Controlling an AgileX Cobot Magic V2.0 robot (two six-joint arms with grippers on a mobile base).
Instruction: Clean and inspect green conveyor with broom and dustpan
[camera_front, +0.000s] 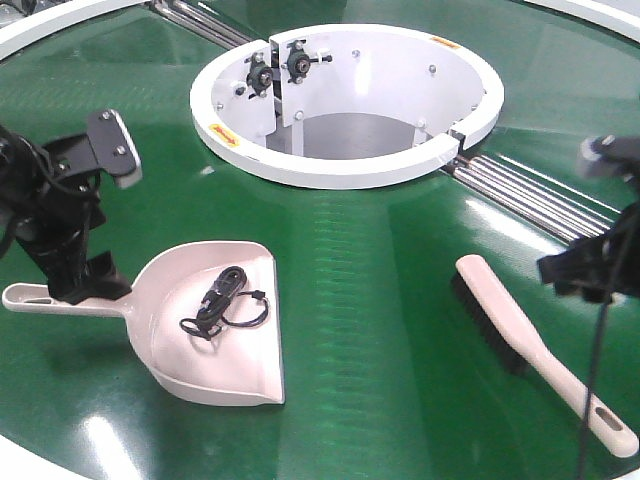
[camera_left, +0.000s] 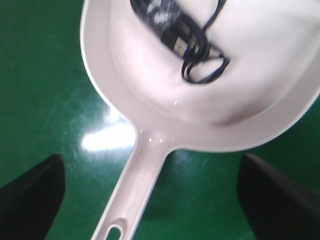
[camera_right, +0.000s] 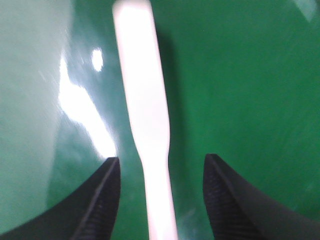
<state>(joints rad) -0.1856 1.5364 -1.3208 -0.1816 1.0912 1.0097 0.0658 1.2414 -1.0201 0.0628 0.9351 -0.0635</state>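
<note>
Two tools lay on the green conveyor (camera_front: 380, 280). The dustpan (camera_front: 232, 368) sat left of centre, mouth toward the broom, holding a coiled black cable (camera_front: 222, 300). The broom (camera_front: 520, 340) lay well apart to the right, bristles down, with its slotted handle end nearest the front rim.

**End effectors**
- The left gripper (camera_left: 150, 165) was spread wide, one finger on either side of the dustpan handle and neither touching it.
- The right gripper (camera_right: 161, 159) was likewise released. The broom handle ran between its fingers, slightly nearer the left one.
- The wrist views were blurred, so the height of each gripper above its handle could not be judged with confidence. Both appeared close.

**Step in hand**
Judged from this layout, both arms had let go of the tools after use and were withdrawing.

**Hazards**
- Off-centre closure: one finger would meet the handle first and push it sideways. On the glossy belt the tool would probably slide or pivot instead of seating.
- Tilt on lift: the cable rested loose in the pan. Raising the handle with the mouth dipped would tip it back onto the belt.
- Escaped debris: anything rolling toward the white hub (camera_front: 330, 172) or the steel rollers (camera_front: 520, 195) could lodge there, beyond easy reach of the brush.
</note>
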